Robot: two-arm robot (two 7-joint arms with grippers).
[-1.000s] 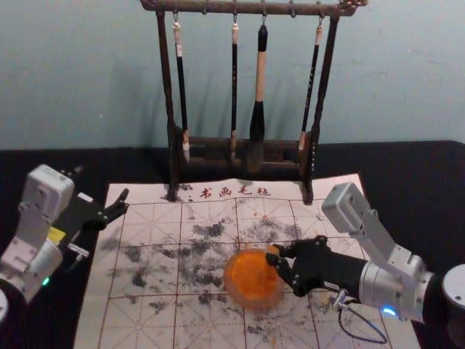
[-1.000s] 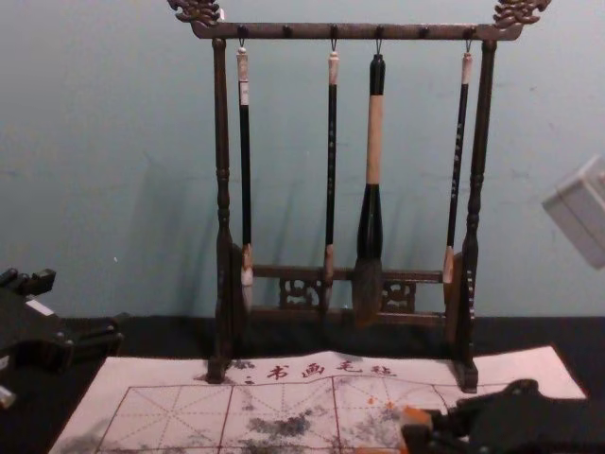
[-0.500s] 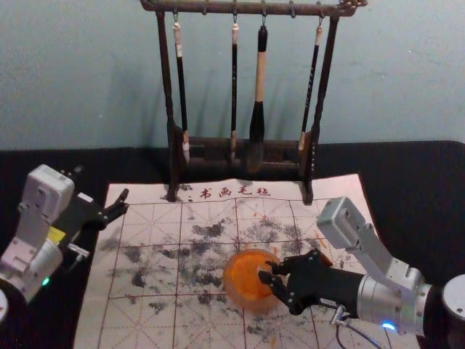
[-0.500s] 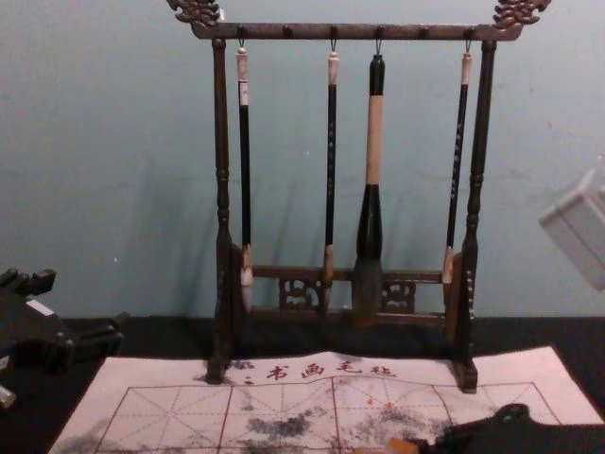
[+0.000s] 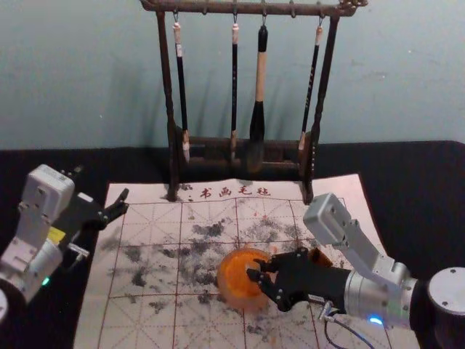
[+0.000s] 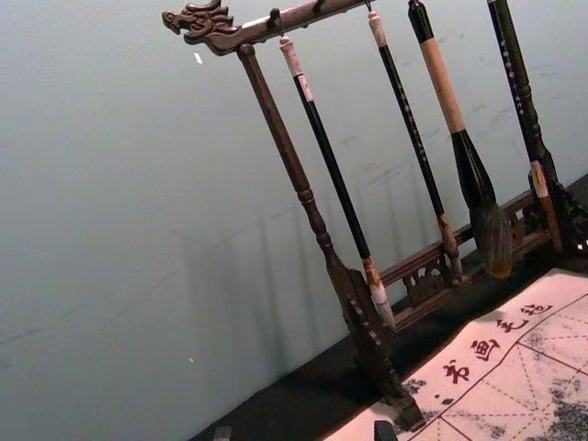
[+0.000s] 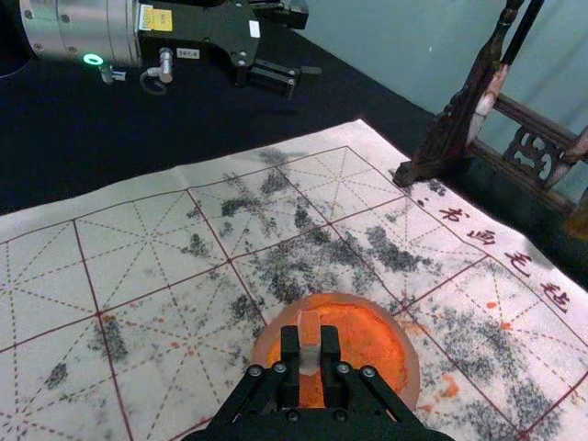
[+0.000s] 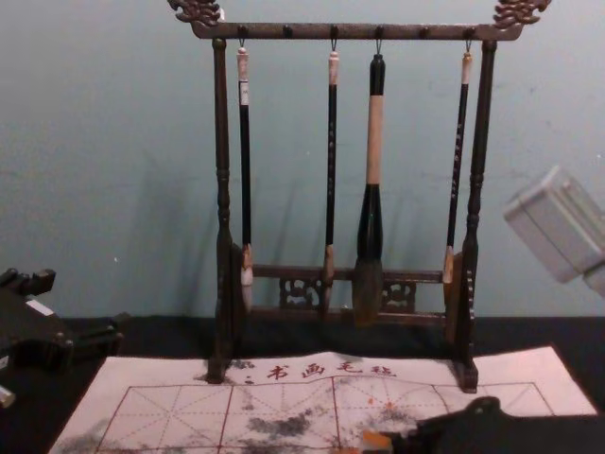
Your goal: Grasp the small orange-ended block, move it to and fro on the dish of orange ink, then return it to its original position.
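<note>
One block (image 7: 310, 325) is sitting clamped in the right claw (image 7: 310, 353) over the dish (image 7: 412, 367), an overwide sweep possibly catching its rim, while the spread left claw (image 6: 303, 431) is idling near the mat (image 5: 145, 316)

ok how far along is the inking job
The grasp looks done: the right gripper holds the block. Inking seems under way, with the block over the orange ink dish; I can't tell how much rubbing is done. Returning it is left; it's unreleased.
</note>
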